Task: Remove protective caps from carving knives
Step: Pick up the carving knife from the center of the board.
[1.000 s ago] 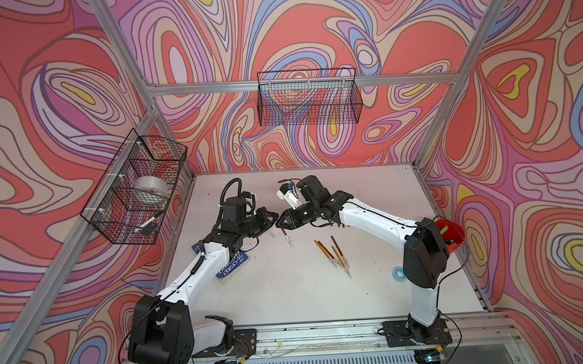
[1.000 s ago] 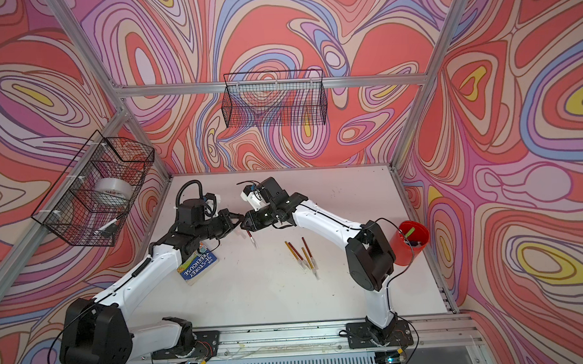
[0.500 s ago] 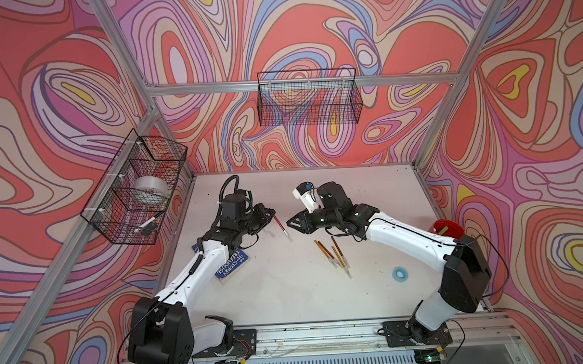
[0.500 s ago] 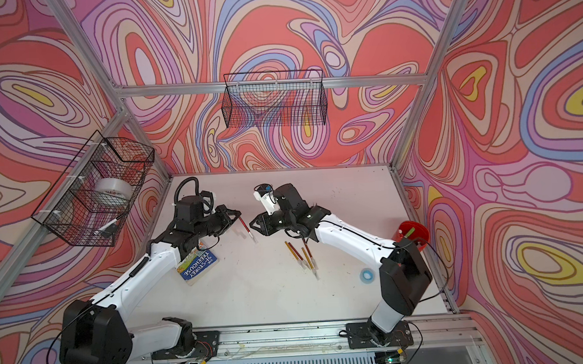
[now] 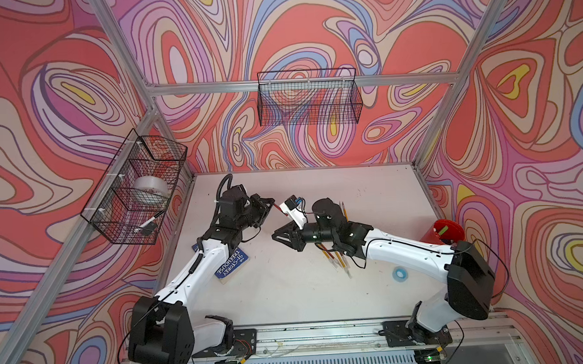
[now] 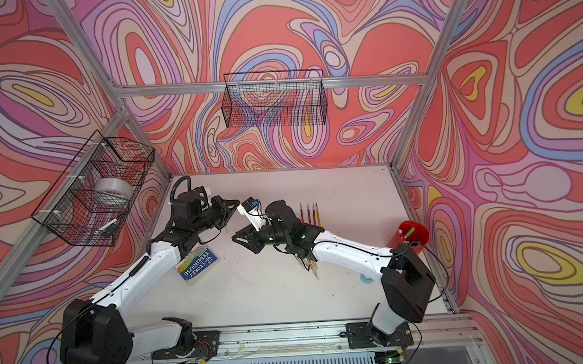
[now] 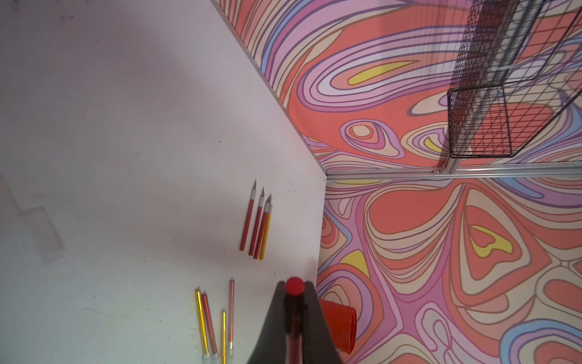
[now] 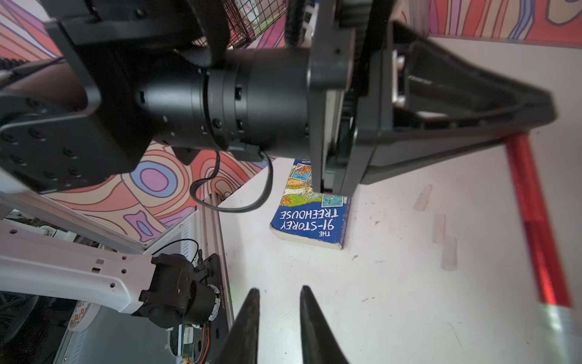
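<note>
Right pincer point(image 8: 279, 293) has drawn back, jaws apart — left pincer point(image 7: 295, 293) clamps red knife point(image 8: 532, 220).

The left arm point(image 5: 199, 271) reaches forward from its base, its wrist point(image 5: 232, 212) raised, and the left gripper point(image 5: 269, 204) is clamped tight on a red knife point(image 7: 295, 285), aimed toward the other arm. The right arm point(image 5: 408, 252) stretches low and sideways, forearm nearly level. The right gripper point(image 5: 275, 236) faces the left arm, its 2 fingers point(image 8: 248, 315) parted by a narrow gap with nothing between. The 2 grippers sit near each other, apart.
</note>
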Action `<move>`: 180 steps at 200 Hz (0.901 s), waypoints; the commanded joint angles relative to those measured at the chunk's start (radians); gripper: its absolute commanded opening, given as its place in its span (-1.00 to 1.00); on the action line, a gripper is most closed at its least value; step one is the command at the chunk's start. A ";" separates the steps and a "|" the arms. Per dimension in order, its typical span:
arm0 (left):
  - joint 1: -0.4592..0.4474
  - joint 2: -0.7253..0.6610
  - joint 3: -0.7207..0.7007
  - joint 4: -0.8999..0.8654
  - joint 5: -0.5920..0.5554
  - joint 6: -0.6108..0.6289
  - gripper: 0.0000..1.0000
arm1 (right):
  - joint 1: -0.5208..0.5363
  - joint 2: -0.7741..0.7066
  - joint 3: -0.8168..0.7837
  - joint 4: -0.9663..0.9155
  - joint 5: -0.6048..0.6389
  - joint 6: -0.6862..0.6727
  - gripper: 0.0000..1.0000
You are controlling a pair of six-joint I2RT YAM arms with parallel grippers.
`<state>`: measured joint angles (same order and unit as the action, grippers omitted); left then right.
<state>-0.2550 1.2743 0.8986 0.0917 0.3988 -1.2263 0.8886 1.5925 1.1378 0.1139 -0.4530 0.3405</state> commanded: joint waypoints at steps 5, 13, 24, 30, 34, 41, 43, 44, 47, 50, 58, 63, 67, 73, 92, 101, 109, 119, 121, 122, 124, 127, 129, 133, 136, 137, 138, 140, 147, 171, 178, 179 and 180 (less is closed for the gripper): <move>0.005 -0.012 -0.036 0.150 0.001 -0.149 -1.00 | -0.005 0.026 -0.067 0.154 0.039 0.021 -0.49; 0.005 -0.014 -0.052 0.186 0.004 -0.183 -1.00 | -0.005 0.025 -0.086 0.186 0.067 0.020 -0.48; 0.003 -0.015 -0.065 0.225 0.006 -0.222 -1.00 | -0.004 0.019 -0.115 0.234 0.102 0.016 -0.48; 0.004 -0.015 -0.069 0.242 0.009 -0.237 -1.00 | -0.004 0.014 -0.132 0.257 0.123 0.010 -0.47; 0.005 -0.015 -0.071 0.250 0.010 -0.248 -1.00 | -0.005 0.010 -0.141 0.273 0.137 0.006 -0.47; 0.004 -0.016 -0.073 0.260 0.009 -0.262 -1.00 | -0.006 0.004 -0.156 0.297 0.158 0.001 -0.46; 0.005 -0.017 -0.072 0.263 0.010 -0.266 -1.00 | -0.006 0.001 -0.162 0.306 0.165 -0.001 -0.45; 0.005 -0.017 -0.073 0.263 0.011 -0.267 -1.00 | -0.006 0.001 -0.164 0.311 0.167 -0.003 -0.45; 0.004 -0.018 -0.073 0.265 0.010 -0.270 -1.00 | -0.005 -0.002 -0.172 0.328 0.177 -0.010 -0.43; 0.005 -0.019 -0.073 0.268 0.010 -0.274 -1.00 | -0.005 -0.005 -0.176 0.336 0.184 -0.012 -0.42; 0.004 -0.025 -0.078 0.274 0.004 -0.284 -1.00 | -0.005 -0.012 -0.192 0.370 0.208 -0.020 -0.39; 0.005 -0.029 -0.082 0.281 0.000 -0.289 -1.00 | -0.005 -0.014 -0.197 0.390 0.212 -0.020 -0.37; 0.005 -0.033 -0.086 0.287 -0.002 -0.293 -1.00 | -0.005 -0.013 -0.202 0.409 0.212 -0.022 -0.35; 0.004 -0.038 -0.092 0.296 -0.008 -0.299 -1.00 | -0.006 -0.012 -0.208 0.442 0.211 -0.021 -0.33; 0.005 -0.056 -0.103 0.306 -0.022 -0.306 -1.00 | -0.012 0.009 -0.207 0.523 0.191 0.015 -0.29; 0.004 -0.061 -0.108 0.310 -0.024 -0.308 -1.00 | -0.018 0.021 -0.204 0.561 0.174 0.043 -0.28; 0.004 -0.065 -0.111 0.322 -0.023 -0.312 -1.00 | -0.028 0.034 -0.205 0.609 0.155 0.074 -0.27; 0.004 -0.067 -0.119 0.344 -0.023 -0.326 -1.00 | -0.046 0.051 -0.209 0.682 0.129 0.123 -0.26; 0.005 -0.067 -0.120 0.349 -0.022 -0.330 -1.00 | -0.051 0.056 -0.211 0.702 0.124 0.136 -0.26; 0.004 -0.066 -0.121 0.352 -0.022 -0.332 -1.00 | -0.054 0.058 -0.212 0.712 0.120 0.142 -0.26; 0.004 -0.066 -0.124 0.357 -0.021 -0.336 -1.00 | -0.058 0.061 -0.214 0.731 0.112 0.151 -0.25; 0.004 -0.066 -0.126 0.367 -0.020 -0.342 -1.00 | -0.065 0.067 -0.218 0.759 0.104 0.166 -0.25; 0.004 -0.064 -0.129 0.373 -0.020 -0.346 -1.00 | -0.071 0.071 -0.221 0.779 0.100 0.182 -0.25; 0.005 -0.064 -0.133 0.386 -0.020 -0.355 -1.00 | -0.081 0.079 -0.227 0.820 0.091 0.204 -0.24; 0.005 -0.062 -0.136 0.396 -0.020 -0.362 -1.00 | -0.090 0.085 -0.232 0.850 0.084 0.224 -0.24; 0.005 -0.062 -0.137 0.399 -0.019 -0.365 -1.00 | -0.093 0.086 -0.233 0.860 0.082 0.231 -0.24; 0.004 -0.062 -0.138 0.401 -0.019 -0.367 -1.00 | -0.095 0.089 -0.235 0.872 0.080 0.237 -0.24; 0.004 -0.061 -0.140 0.406 -0.019 -0.373 -1.00 | -0.100 0.094 -0.238 0.893 0.075 0.248 -0.24; 0.005 -0.059 -0.146 0.428 -0.020 -0.389 -1.00 | -0.119 0.110 -0.243 0.953 0.061 0.295 -0.24; 0.005 -0.056 -0.165 0.492 -0.034 -0.436 -1.00 | -0.156 0.161 -0.223 1.041 0.026 0.380 -0.26; 0.004 -0.056 -0.170 0.510 -0.041 -0.447 -1.00 | -0.156 0.167 -0.216 1.039 0.028 0.377 -0.26; 0.004 -0.056 -0.171 0.513 -0.041 -0.449 -1.00 | -0.156 0.168 -0.214 1.039 0.028 0.376 -0.26; 0.005 -0.055 -0.171 0.515 -0.043 -0.450 -1.00 | -0.155 0.168 -0.214 1.038 0.029 0.376 -0.26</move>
<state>-0.2546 1.2289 0.7448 0.4721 0.3717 -1.5932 0.7452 1.7306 0.9169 1.0176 -0.3855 0.6144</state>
